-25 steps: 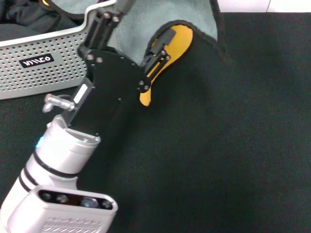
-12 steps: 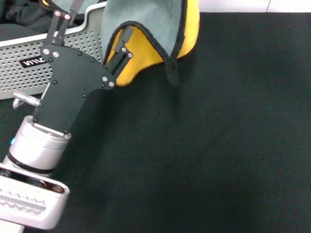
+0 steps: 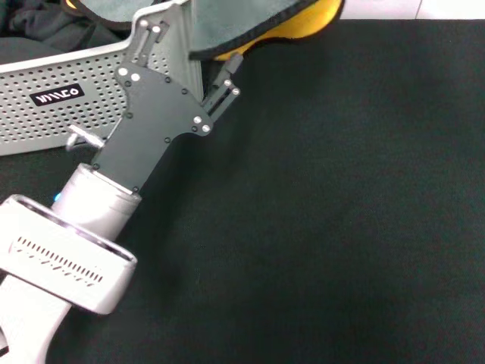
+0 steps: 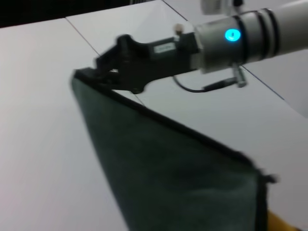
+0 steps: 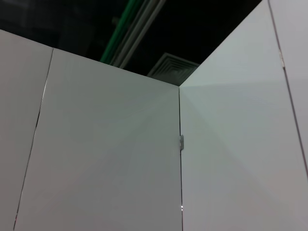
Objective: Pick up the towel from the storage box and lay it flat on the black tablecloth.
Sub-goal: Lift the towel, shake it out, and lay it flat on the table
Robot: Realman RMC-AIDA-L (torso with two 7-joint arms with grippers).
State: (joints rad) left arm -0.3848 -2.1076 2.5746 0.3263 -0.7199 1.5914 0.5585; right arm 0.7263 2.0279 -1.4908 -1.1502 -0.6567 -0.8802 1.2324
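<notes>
The towel (image 3: 261,21), grey with a yellow underside and a dark hem, hangs in the air at the top of the head view, above the black tablecloth (image 3: 341,212). My left gripper (image 3: 198,53) reaches up to its lower edge and is open, its tips in view. The left wrist view shows the towel's grey face (image 4: 168,178) stretched taut to a far corner. My right gripper (image 4: 103,72) is shut on that corner. The storage box (image 3: 76,98), pale grey and perforated, stands at the upper left, beside my left arm.
A black garment (image 3: 45,30) lies inside the box. The tablecloth spreads wide to the right of and below my left arm. The right wrist view shows only white wall panels (image 5: 106,159) and a dark ceiling.
The towel has risen from draping low over the tablecloth to the top edge of the head view. My left gripper came down, swinging left and then back right.
</notes>
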